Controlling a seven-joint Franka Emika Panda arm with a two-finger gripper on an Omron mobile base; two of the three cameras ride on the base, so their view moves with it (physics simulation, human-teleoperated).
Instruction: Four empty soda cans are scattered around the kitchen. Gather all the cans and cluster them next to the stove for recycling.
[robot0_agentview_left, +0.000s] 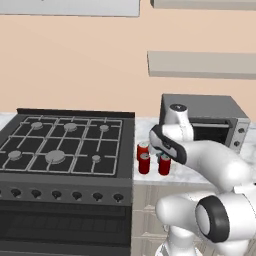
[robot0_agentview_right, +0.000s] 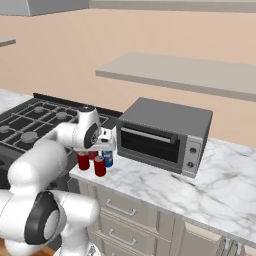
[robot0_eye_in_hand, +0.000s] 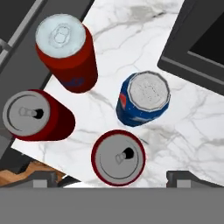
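Note:
Four soda cans stand upright in a tight cluster on the white marble counter (robot0_eye_in_hand: 131, 35), right beside the stove (robot0_agentview_left: 65, 145). Three are red (robot0_eye_in_hand: 65, 50) (robot0_eye_in_hand: 35, 116) (robot0_eye_in_hand: 118, 158) and one is blue (robot0_eye_in_hand: 144, 98). In the left base view the red cans (robot0_agentview_left: 144, 163) (robot0_agentview_left: 164, 165) (robot0_agentview_left: 143, 149) sit just past the stove's right edge, and my forearm partly covers the group. My gripper (robot0_eye_in_hand: 114, 178) hangs above the cluster, over the nearest red can. It is open, with its fingertips (robot0_eye_in_hand: 43, 177) wide apart and nothing held. In the right base view the gripper (robot0_agentview_right: 106, 143) is over the cans (robot0_agentview_right: 100, 166).
A grey box-shaped countertop oven (robot0_agentview_right: 165, 135) stands on the counter just right of the cans, its dark door (robot0_eye_in_hand: 197, 39) close to the blue can. Drawers (robot0_agentview_right: 120, 207) run below the counter. Wall shelves (robot0_agentview_left: 200, 64) hang above.

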